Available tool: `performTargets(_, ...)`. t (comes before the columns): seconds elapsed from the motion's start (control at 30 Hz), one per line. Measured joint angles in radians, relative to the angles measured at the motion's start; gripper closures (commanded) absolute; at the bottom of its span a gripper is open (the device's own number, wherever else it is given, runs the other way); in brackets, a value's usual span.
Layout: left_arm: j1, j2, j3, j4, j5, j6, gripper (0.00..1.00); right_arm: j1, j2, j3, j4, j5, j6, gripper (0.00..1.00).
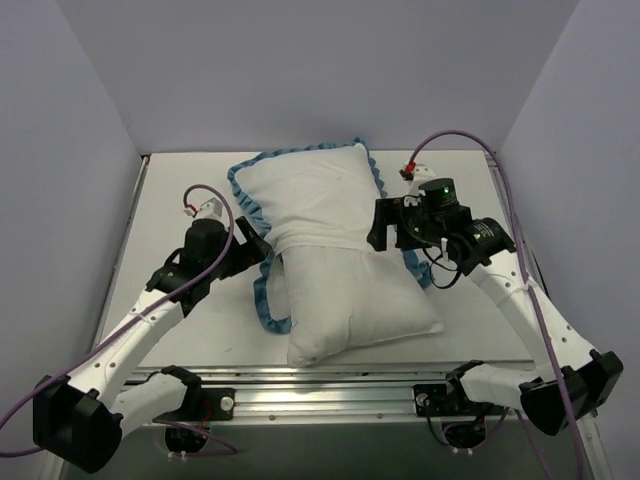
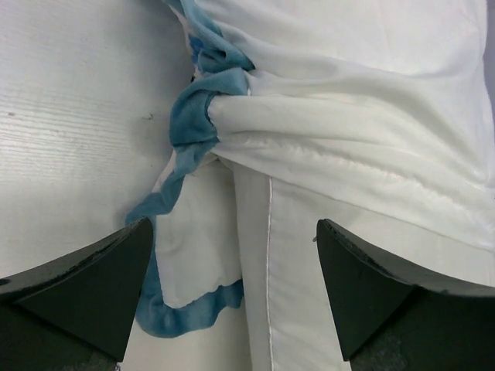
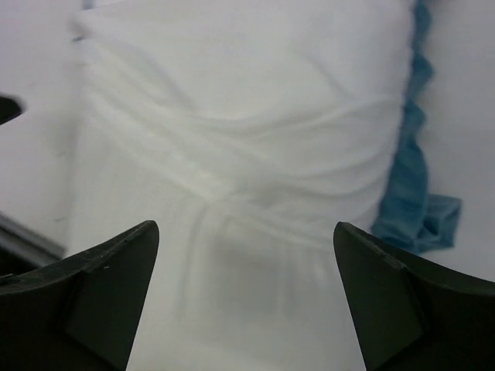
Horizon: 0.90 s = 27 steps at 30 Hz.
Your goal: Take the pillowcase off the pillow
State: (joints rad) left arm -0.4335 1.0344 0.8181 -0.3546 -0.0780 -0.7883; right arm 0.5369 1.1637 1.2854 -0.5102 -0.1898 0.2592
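The pillowcase (image 1: 310,190) lies white back up with its teal ruffle along the edge and covers the far half of the pillow. Its hem is bunched in a band across the middle. The plain white pillow (image 1: 350,300) sticks out toward the near edge. My left gripper (image 1: 255,250) is open and empty at the pillow's left side; in the left wrist view it (image 2: 232,286) hangs over the pillow's seam (image 2: 270,263), just short of the bunched hem (image 2: 348,139) and teal ruffle (image 2: 193,124). My right gripper (image 1: 385,225) is open and empty at the right side; in its wrist view it (image 3: 246,294) straddles the pillow below the bunched hem (image 3: 209,189).
The white table (image 1: 180,190) has walls on three sides. A metal rail (image 1: 330,395) with the arm bases runs along the near edge. A loose flap of the case with teal edging (image 2: 189,309) lies flat on the table left of the pillow.
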Motion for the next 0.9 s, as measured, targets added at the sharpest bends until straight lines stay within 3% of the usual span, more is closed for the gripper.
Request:
performTargets(0.1, -0.003, 0.065, 0.005, 0.01, 0.053, -0.002, 0.05, -0.138, 0.053, -0.095, 0.015, 0.039, 0.019, 0.12)
performTargets(0.2, -0.01, 0.206, 0.036, 0.035, 0.114, -0.004, 0.05, -0.162, 0.079, -0.203, 0.039, 0.024, 0.04, 0.15)
performTargets(0.33, -0.019, 0.471, 0.193, 0.047, 0.197, 0.02, 0.06, -0.127, 0.076, -0.317, 0.127, -0.029, 0.109, 0.17)
performTargets(0.53, -0.018, 0.765, 0.537, 0.006, 0.229, 0.096, 0.04, 0.047, 0.069, -0.356, 0.26, -0.019, 0.223, 0.18)
performTargets(0.7, -0.015, 0.779, 0.666, -0.002, 0.182, 0.168, 0.03, 0.098, 0.07, -0.349, 0.284, -0.041, 0.265, 0.17)
performTargets(0.9, -0.009, 0.602, 0.641, -0.1, 0.085, 0.298, 0.03, 0.031, 0.057, -0.297, 0.303, 0.027, 0.26, 0.17)
